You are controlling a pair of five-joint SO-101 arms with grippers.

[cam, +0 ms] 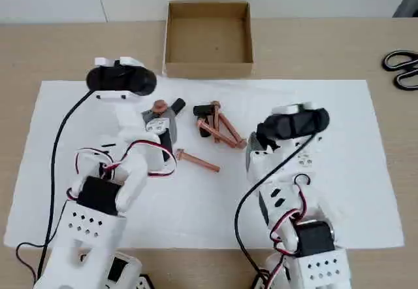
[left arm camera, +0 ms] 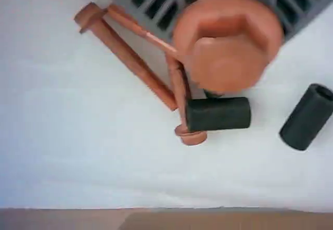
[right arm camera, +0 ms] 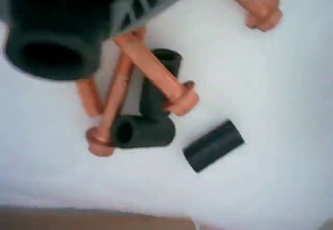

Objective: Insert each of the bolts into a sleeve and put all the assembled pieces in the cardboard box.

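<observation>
Five copper bolts and four black sleeves show. The left gripper [cam: 161,114] pinches one bolt [left arm camera: 226,48]; a loose sleeve [cam: 177,104] lies just beside it, a single bolt [cam: 198,162] near it. Between the grippers, three bolts [cam: 226,127] and two sleeves [cam: 204,111] lie heaped. The right gripper [cam: 253,146] clamps one sleeve [right arm camera: 52,53].

Copper bolts [cam: 228,129] piled with black sleeves [cam: 204,111], open cardboard box [cam: 209,40] beyond

High view down over table [cam: 65,47], wrist views close, both sharing the bolts [left arm camera: 132,61]
</observation>
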